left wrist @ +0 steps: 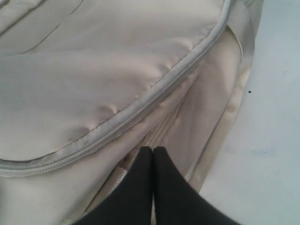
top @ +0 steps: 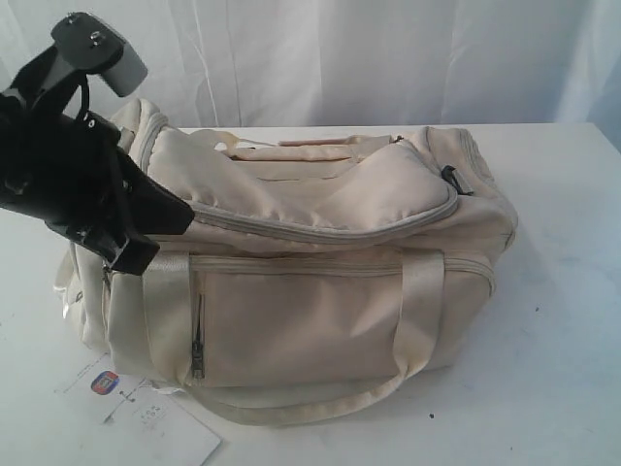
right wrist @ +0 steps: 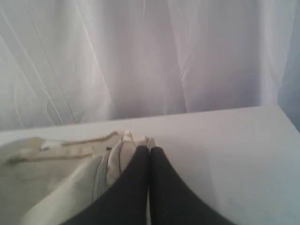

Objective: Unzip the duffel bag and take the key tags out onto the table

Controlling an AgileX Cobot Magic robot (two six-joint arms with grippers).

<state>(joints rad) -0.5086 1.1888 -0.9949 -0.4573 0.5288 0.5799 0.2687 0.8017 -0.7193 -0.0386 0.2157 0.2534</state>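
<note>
The cream duffel bag (top: 310, 291) lies on the white table (top: 563, 291), and its grey-trimmed curved top zipper (top: 320, 233) is closed as far as it shows. A dark tab (top: 452, 180) sits at the zipper's right end. My left gripper (top: 182, 212) hangs over the bag's left end. Its black fingers are shut with nothing between them, just below the zipper (left wrist: 140, 110), with the left gripper (left wrist: 153, 150) close to a webbing handle (left wrist: 117, 180). My right gripper (right wrist: 150, 150) is shut and empty beside one end of the bag (right wrist: 56, 168); it is out of the exterior view. The key tags are hidden.
A white paper hang-tag (top: 160, 422) with an orange-blue logo (top: 105, 382) lies on the table in front of the bag's left corner. The front pocket zip (top: 198, 340) is closed. White curtains (right wrist: 140, 56) hang behind the table's far edge.
</note>
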